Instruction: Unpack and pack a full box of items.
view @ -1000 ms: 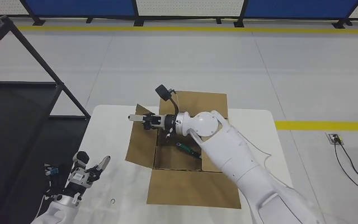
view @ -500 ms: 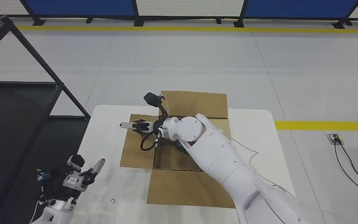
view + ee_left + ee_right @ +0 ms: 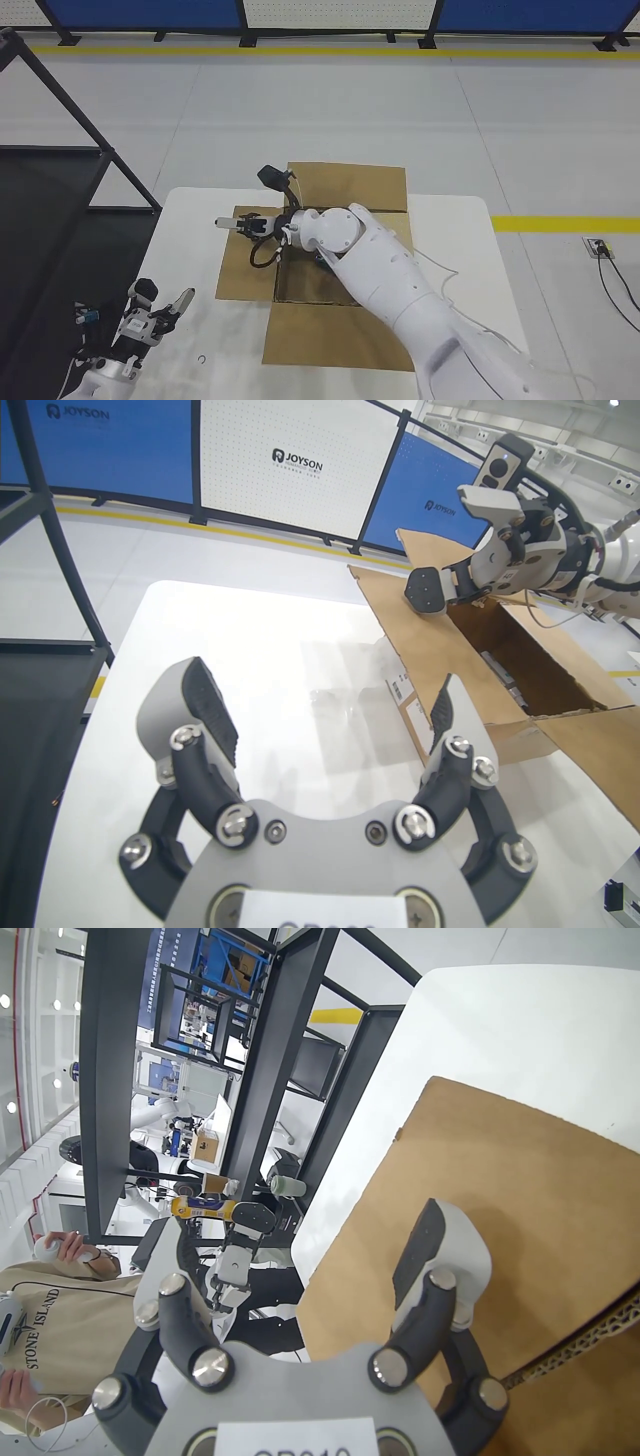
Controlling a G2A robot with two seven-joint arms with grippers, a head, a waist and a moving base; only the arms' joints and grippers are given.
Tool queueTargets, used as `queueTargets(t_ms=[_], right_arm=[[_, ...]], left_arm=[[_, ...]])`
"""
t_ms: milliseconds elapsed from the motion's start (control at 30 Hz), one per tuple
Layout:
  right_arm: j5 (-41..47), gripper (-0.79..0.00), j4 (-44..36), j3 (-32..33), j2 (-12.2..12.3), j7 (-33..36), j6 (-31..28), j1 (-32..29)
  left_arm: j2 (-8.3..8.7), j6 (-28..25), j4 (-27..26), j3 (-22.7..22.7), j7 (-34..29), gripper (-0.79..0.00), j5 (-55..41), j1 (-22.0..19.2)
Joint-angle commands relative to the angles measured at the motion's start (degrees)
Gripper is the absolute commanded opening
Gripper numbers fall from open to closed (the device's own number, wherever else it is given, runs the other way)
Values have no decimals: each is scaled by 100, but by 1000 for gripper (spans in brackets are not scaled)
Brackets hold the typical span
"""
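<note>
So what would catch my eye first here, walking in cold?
Probably the open cardboard box on the white table, flaps spread wide. Then the right gripper, open, out over a side flap, and the left gripper, open and empty, at the table's near corner.

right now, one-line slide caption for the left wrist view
Open left gripper above the white table; open right gripper at a flap of the cardboard box.

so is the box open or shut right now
Open: the box has its flaps spread outward, and the left wrist view shows items inside.
</note>
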Motion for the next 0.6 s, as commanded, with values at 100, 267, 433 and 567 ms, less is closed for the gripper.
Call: queueTargets(t_ms=[100,267,433,567], right_arm=[[-61,0,110,35,-30,47,128,49],[-26,0,167,164,5,-12,-89,133],[-8,0,131,303,79,-29,-396,182],[8,0,93,428,162,-42,-605,201]], left_arm=[[0,0,0,0,0,0,0,0],[0,0,0,0,0,0,0,0],[0,0,0,0,0,0,0,0],[-1,11,-9,1,2,0,-3,-2]])
